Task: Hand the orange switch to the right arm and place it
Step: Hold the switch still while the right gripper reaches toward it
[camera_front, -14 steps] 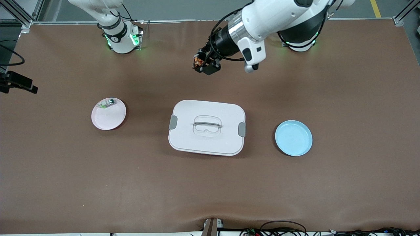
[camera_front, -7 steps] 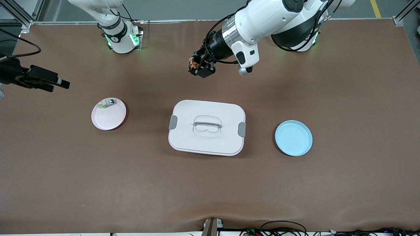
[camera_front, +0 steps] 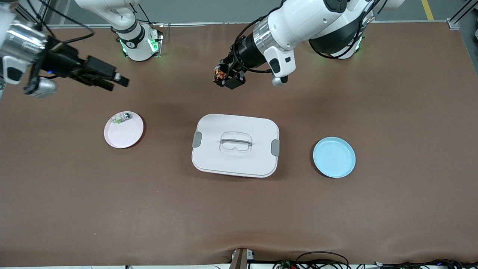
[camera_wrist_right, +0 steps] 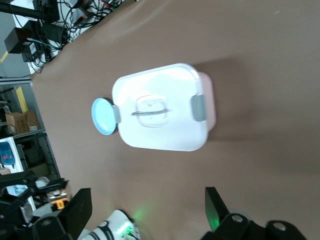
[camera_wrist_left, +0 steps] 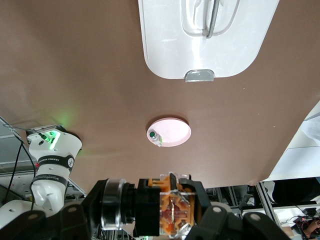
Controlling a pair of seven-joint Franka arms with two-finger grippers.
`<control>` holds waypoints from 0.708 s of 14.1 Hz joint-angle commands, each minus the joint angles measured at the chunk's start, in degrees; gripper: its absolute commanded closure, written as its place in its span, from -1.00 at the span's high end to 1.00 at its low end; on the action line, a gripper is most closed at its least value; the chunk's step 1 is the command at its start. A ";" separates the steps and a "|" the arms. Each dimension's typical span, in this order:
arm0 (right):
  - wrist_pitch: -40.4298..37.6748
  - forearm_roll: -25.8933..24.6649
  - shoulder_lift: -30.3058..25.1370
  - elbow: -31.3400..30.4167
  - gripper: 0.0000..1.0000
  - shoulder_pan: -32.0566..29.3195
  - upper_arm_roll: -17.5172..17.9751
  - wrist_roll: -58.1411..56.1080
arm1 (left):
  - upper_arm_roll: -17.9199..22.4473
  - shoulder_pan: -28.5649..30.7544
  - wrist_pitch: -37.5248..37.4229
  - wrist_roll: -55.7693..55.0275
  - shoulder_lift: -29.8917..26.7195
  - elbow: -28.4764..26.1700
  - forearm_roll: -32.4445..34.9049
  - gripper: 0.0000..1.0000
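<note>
One orange switch (camera_front: 219, 71) clamped in left gripper (camera_front: 223, 77) | right gripper (camera_front: 118, 80) spread wide, holding nothing

A box (camera_front: 235, 145) sits mid-tabletop (camera_front: 239, 209) between two plates — one (camera_front: 123, 130) toward the right arm's end holding a part (camera_front: 122, 118), one (camera_front: 334, 157) toward the left's.

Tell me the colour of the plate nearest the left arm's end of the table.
Light blue plate; it shows best in the front view.

Matt brown covering on table (camera_front: 392, 93); smooth glossy white plastic lidded box (camera_front: 254, 164) with grey clips; smooth blue plate (camera_front: 334, 157); pale pink plate (camera_front: 125, 134).
</note>
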 commanded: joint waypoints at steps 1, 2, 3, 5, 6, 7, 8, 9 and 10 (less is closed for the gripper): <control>6.20 1.50 -1.22 -2.98 1.00 6.09 -0.68 6.53 | -0.24 -0.06 0.58 -1.13 0.46 1.04 1.29 -0.44; 8.23 1.42 -0.96 -2.99 1.00 8.47 -0.68 8.73 | -0.24 -0.06 0.66 -1.13 0.37 1.04 1.29 -0.44; 8.68 1.07 -0.69 -2.82 1.00 9.97 -0.68 8.93 | -0.24 -0.06 0.66 -1.04 0.46 1.04 1.29 -0.44; 8.95 -0.07 -0.17 -2.29 1.00 12.52 -0.77 9.10 | -0.24 -0.06 0.66 -1.04 0.37 1.04 1.29 -0.44; 9.04 -0.77 0.53 -1.76 1.00 13.93 -0.77 9.89 | -0.24 -0.06 0.66 -1.04 0.46 1.04 1.29 -0.44; 8.95 -0.78 0.80 -1.76 1.00 14.29 -0.68 11.03 | -0.24 -0.06 0.66 -1.04 0.46 1.04 1.29 -0.44; 8.78 -0.69 0.80 -1.58 1.00 15.25 -0.68 12.00 | -0.24 -0.06 0.66 -0.95 0.37 1.04 1.29 -0.44; 8.95 -0.69 0.71 -1.50 1.00 16.22 -0.68 13.40 | -0.15 0.02 0.84 -0.78 0.46 1.04 1.29 -0.44; 9.04 -0.69 0.71 -1.23 1.00 16.75 -0.68 13.85 | -0.24 0.11 0.84 -0.78 0.46 1.04 1.29 -0.44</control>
